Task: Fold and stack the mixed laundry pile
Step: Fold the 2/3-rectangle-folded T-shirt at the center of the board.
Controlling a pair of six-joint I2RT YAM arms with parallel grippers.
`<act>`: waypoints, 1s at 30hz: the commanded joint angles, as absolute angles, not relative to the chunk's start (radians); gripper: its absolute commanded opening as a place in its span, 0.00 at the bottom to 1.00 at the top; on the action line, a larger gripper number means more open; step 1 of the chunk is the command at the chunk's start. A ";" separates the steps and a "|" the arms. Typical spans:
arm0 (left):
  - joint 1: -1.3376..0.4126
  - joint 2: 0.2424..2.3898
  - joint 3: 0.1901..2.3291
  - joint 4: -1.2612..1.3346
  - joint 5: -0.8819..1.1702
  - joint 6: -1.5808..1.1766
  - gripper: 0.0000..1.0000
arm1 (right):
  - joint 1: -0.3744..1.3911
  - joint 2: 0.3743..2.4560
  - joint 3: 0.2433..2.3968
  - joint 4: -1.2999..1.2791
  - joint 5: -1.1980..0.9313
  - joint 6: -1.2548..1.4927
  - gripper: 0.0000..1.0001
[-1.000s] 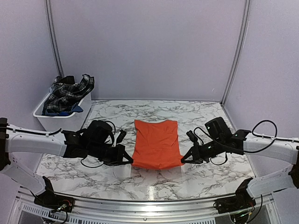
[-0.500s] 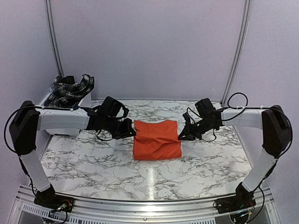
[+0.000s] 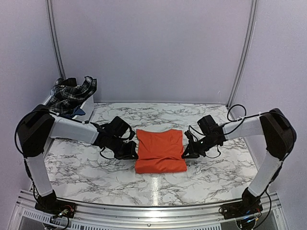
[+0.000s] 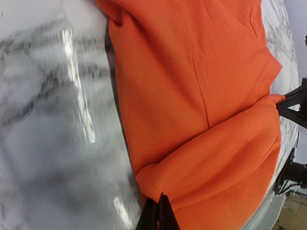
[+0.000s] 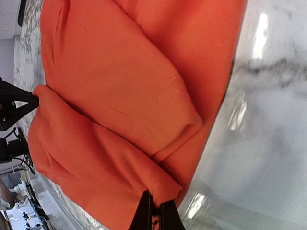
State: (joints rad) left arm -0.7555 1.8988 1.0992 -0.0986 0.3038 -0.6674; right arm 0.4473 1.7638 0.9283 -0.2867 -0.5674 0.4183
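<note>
Folding step on orange T-shirt (image 3: 160, 151), which is lying mid-counter (image 3: 96, 167) between the arms. Left gripper (image 3: 132, 153) and right gripper (image 3: 185, 153) are each pinching fully shut on a puffy doubled flap at the shirt's side edges. Both arms are reaching forward, forearms angling inward, wrists low. Next move probably calls for laying the flap flat and letting go without dragging layers. Plaid piece (image 3: 72, 93) is sitting far left.
</note>
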 commanded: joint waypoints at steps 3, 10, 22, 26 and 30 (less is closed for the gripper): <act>-0.793 1.604 0.929 -0.164 0.294 -0.699 0.00 | 0.535 1.450 0.777 -0.378 -0.580 0.517 0.00; -0.790 1.518 0.988 -0.220 0.274 -0.695 0.00 | 0.529 1.375 0.868 -0.507 -0.539 0.493 0.00; -0.700 1.654 1.189 -0.286 0.297 -0.611 0.00 | 0.413 1.556 1.098 -0.567 -0.550 0.384 0.00; -0.673 1.722 1.242 -0.285 0.308 -0.594 0.00 | 0.397 1.646 1.180 -0.566 -0.556 0.359 0.00; -0.644 1.794 1.295 -0.285 0.319 -0.583 0.00 | 0.383 1.735 1.250 -0.560 -0.560 0.343 0.00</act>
State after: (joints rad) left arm -0.6731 1.7363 1.2404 -0.2451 0.3111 -0.6167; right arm 0.4061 1.6741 1.1763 -0.5430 -0.5678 0.3828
